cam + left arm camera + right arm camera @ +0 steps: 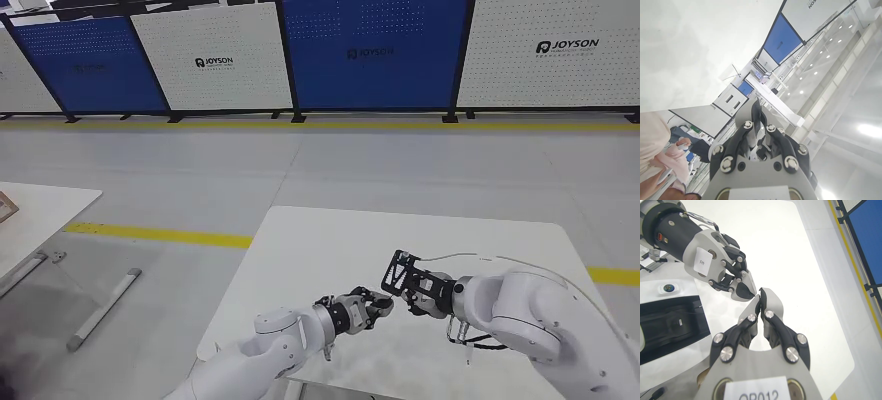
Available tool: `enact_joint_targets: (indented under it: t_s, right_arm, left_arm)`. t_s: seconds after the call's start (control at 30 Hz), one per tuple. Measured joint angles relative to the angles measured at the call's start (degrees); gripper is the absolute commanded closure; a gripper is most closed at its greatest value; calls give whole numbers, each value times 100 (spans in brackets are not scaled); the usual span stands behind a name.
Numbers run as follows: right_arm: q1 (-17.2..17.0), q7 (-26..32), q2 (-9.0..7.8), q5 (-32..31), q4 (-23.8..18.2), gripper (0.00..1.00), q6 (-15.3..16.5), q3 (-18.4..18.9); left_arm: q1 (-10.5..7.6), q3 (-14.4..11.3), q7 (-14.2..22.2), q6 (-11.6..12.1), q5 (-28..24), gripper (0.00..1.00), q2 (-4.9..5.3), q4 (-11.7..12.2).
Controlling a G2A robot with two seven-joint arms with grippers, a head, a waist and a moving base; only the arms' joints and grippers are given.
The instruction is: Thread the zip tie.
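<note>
Both are pinched shut: left gripper [753, 294] and right gripper [760, 293] sit tip to tip mid-frame in the right wrist view, above the worktop [791, 256]. The zip tie [759, 288] I can only place as a dark sliver at the right tips, too small to say whether either gripper has hold of it. To do this well I'd line tail and head on one axis, feed in tiny nudges with the other side frozen, and loosen neither pinch until the tail shows through.
</note>
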State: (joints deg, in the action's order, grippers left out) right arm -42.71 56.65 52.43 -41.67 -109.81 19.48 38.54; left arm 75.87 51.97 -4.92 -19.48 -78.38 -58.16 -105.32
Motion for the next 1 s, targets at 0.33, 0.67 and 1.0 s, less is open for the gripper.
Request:
enact_joint_targets:
  t_s: [0.33,0.67,1.0]
  right_arm:
    - [0,0,0,0,0,100,0,0]
    - [0,0,0,0,0,100,0,0]
    - [-1,-1,0,0,0,100,0,0]
  left_arm:
    - [-7,52,-56,0,-146,93,24,-10]
    - [-22,61,-55,0,-206,100,58,-21]
    - [-28,39,17,0,-175,100,86,-29]
